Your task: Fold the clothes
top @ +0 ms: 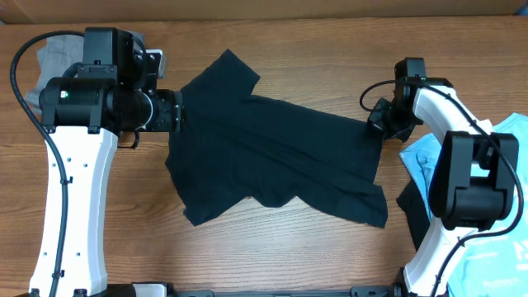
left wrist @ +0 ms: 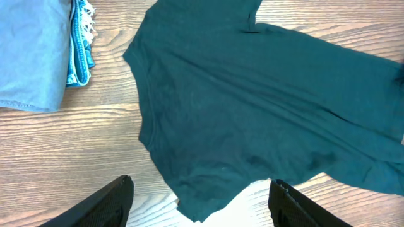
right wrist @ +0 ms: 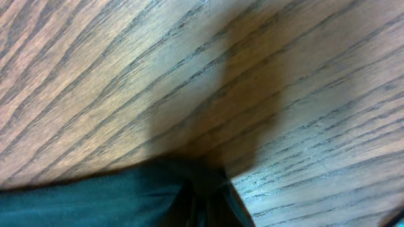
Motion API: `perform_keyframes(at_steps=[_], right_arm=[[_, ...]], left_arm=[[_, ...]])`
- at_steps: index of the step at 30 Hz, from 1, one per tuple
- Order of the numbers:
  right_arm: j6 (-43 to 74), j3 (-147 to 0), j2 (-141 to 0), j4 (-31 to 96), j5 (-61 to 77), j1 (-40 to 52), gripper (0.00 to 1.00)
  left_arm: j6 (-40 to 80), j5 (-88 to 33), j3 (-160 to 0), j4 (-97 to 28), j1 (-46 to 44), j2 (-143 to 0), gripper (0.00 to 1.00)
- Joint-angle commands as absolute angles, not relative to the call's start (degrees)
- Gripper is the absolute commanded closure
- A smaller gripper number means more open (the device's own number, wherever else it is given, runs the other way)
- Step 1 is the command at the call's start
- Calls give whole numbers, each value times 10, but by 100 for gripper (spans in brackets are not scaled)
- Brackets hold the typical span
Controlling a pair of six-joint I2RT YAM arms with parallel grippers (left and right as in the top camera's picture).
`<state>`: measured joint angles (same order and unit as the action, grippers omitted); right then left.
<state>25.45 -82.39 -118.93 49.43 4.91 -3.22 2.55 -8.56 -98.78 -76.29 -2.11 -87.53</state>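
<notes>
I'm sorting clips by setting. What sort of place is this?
Probably a robot lab bench for laundry folding: left arm and right arm flank a wooden table, a black T-shirt spread on it, a blue T-shirt at its edge.

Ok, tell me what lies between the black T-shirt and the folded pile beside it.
Only bare wooden table, seen in the left wrist view between the folded pile and the black T-shirt. Overhead, the left arm hides that stretch.
</notes>
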Motion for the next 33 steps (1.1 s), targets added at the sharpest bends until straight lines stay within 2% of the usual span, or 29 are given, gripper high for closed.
perform_keyframes(at_steps=[1, 8, 11, 17, 19, 25, 27, 29, 31, 33], right_arm=[[252, -862, -1128, 495, 55, -36, 96], [253, -909, -1093, 391, 50, -39, 96], [253, -908, -1099, 332, 1, -39, 96], [253, -908, -1091, 289, -29, -48, 26], [253, -908, -1080, 304, -22, -50, 20], [250, -908, -1015, 392, 17, -51, 17], [251, -908, -997, 429, 35, -51, 18], [255, -908, -984, 486, 50, -50, 22], [261, -908, -983, 541, 57, -50, 34], [272, -900, -988, 594, 55, -50, 36]], left_arm=[[19, -86, -995, -757, -19, -872, 27], [19, -86, -995, -748, -19, -872, 21], [19, -86, -995, -748, -19, -873, 21], [19, -86, -995, -764, -19, -873, 18], [19, -86, -995, -772, -19, -873, 18], [17, -86, -995, -784, -19, -873, 17], [17, -86, -994, -784, -19, -875, 24], [17, -86, -992, -781, -19, -880, 29], [17, -86, -987, -775, -19, -888, 30], [17, -86, -984, -776, -19, -900, 27]])
